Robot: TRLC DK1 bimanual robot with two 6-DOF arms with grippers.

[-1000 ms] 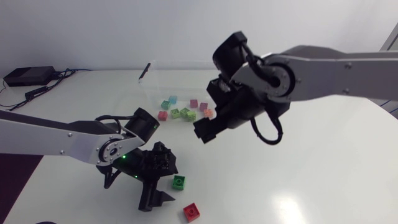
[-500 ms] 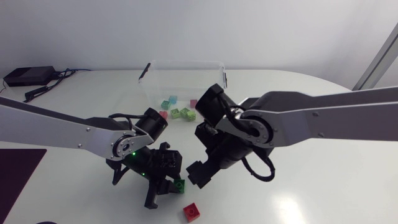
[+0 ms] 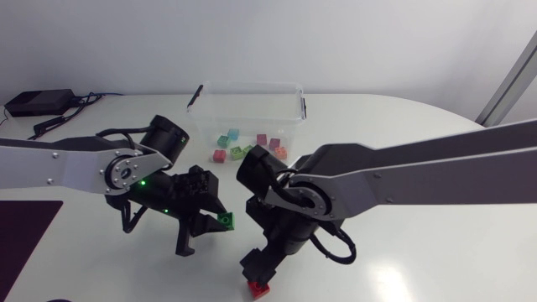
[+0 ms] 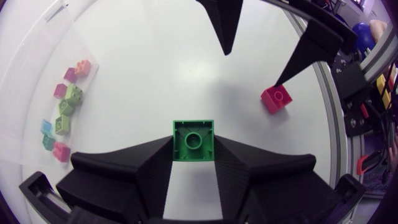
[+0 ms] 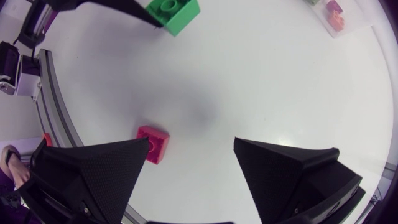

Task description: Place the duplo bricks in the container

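— Both arms have shifted. The right arm [image 3: 403, 176] has swung from over the container [image 3: 295, 91] down to the lower middle of the head view. The left arm [image 3: 59, 164] has lifted the green brick [image 4: 193, 140] off the table [image 3: 436, 218] and drawn it up and leftward.

— Why is the right one so low?

— The right gripper [image 5: 186, 152] hangs over the red brick [image 5: 153, 143] with its fingers spread wide. That brick lies on the table at the inner edge of one finger and is not yet between both. I judge the gripper is lining up a grasp and needs to centre first.

— And the left gripper [image 4: 193, 152]?

— It is clamped on the green brick, with one finger pressing each of two opposite sides. The brick sits at the fingertips, probably so it can drop free on release.

— Where is it headed?

— The container sits at the upper middle of the head view. It is clear-walled and open on top, so a brick can go in from above. The small bricks [image 3: 247, 151] already inside it are pink, green and blue. The green brick hangs left of centre, short of the container's near wall.
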